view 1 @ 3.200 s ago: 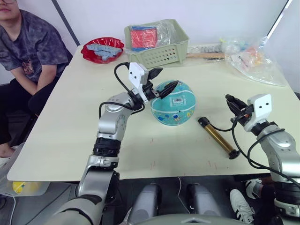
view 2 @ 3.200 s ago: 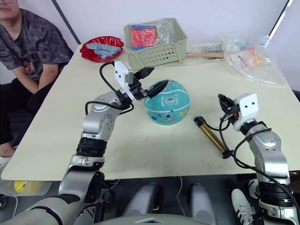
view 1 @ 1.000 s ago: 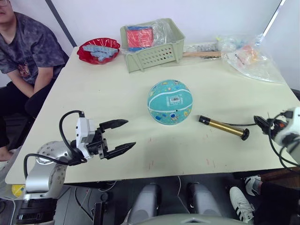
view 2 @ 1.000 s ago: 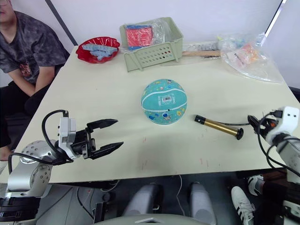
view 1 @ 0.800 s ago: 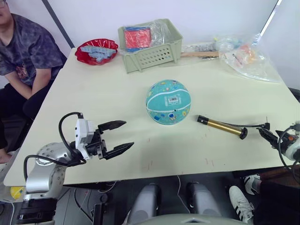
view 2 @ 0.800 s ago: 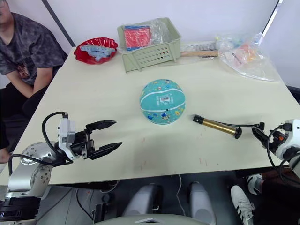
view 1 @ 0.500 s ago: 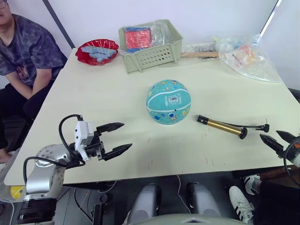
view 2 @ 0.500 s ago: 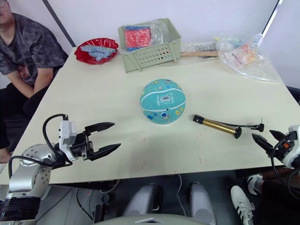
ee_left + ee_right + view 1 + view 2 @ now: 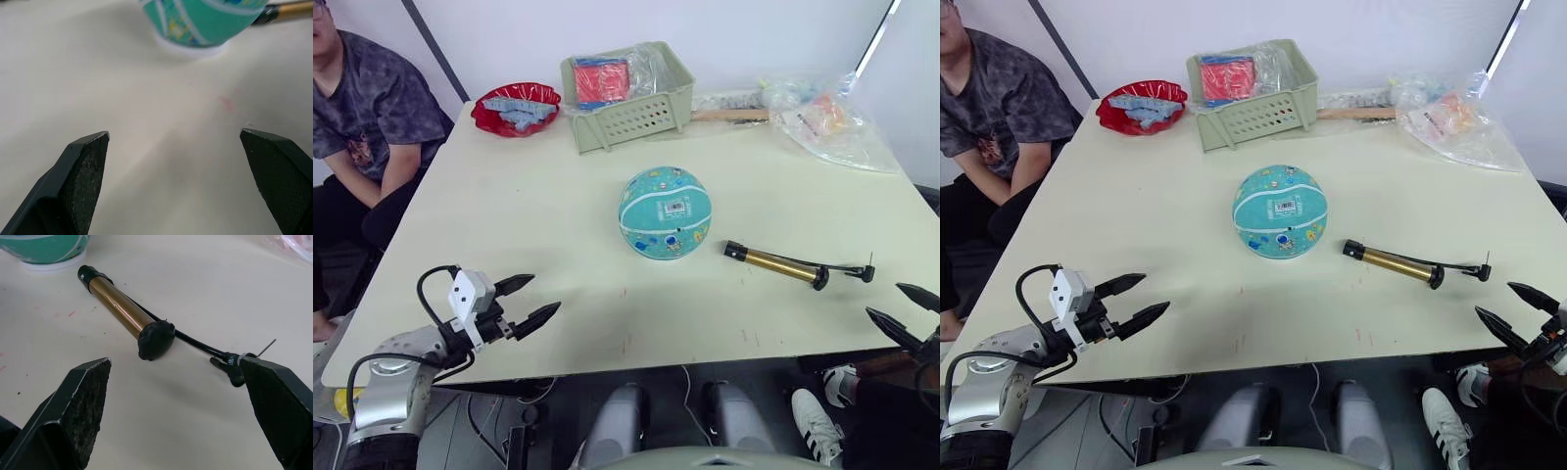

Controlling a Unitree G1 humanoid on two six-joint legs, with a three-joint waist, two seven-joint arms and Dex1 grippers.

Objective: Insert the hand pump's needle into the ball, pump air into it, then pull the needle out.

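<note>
barcode label (image 9: 676, 208) on ball (image 9: 665, 212), digits seemingly too small to read

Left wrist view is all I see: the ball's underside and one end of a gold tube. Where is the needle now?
Observer: The needle is out of the ball, on the table right of the hand pump.
Operator: Does the right pincer hold anything?
Observer: No, the right pincer is open and empty.
Operator: And my left pincer?
Observer: The left pincer hovers at the table's near left edge, far from the ball.
</note>
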